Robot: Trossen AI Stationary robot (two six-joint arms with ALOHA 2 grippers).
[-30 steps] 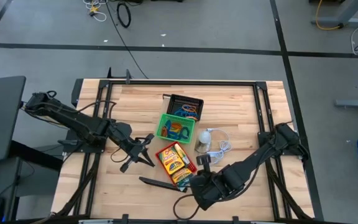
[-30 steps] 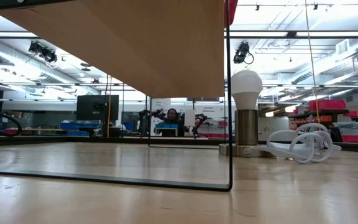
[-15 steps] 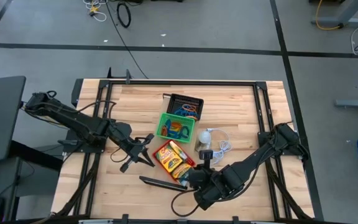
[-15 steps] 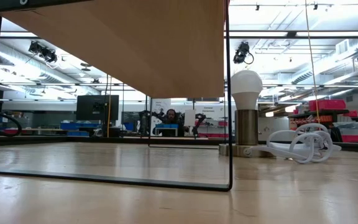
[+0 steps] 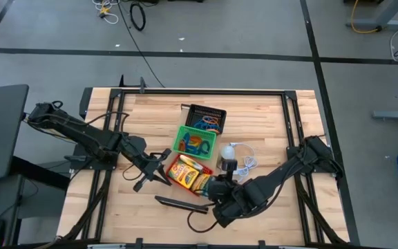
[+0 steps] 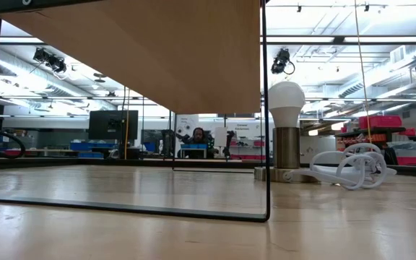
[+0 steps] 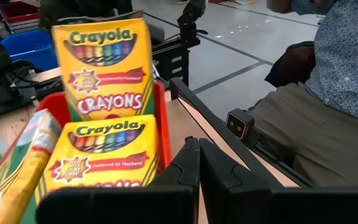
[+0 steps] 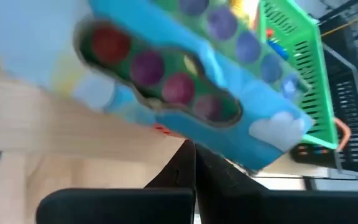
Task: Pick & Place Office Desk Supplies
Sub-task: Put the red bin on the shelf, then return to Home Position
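The desk (image 5: pixel 268 117) carried three trays in a diagonal row: black tray (image 5: pixel 206 118) farthest, green tray (image 5: pixel 181 140) in the middle, red tray (image 5: pixel 173 164) nearest, holding yellow crayon boxes (image 7: pixel 103 68). My left hand (image 5: pixel 163 164) sat just left of the red tray, fingers together on nothing. My right hand (image 5: pixel 216 188), also pressed together and empty, sat at that tray's right edge.

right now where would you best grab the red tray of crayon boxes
Grip the red tray by its bare rim, coming from above at the end nearest the left gripper. The crayon boxes stand packed inside, filling the middle, so only the thin wall offers a pinch.
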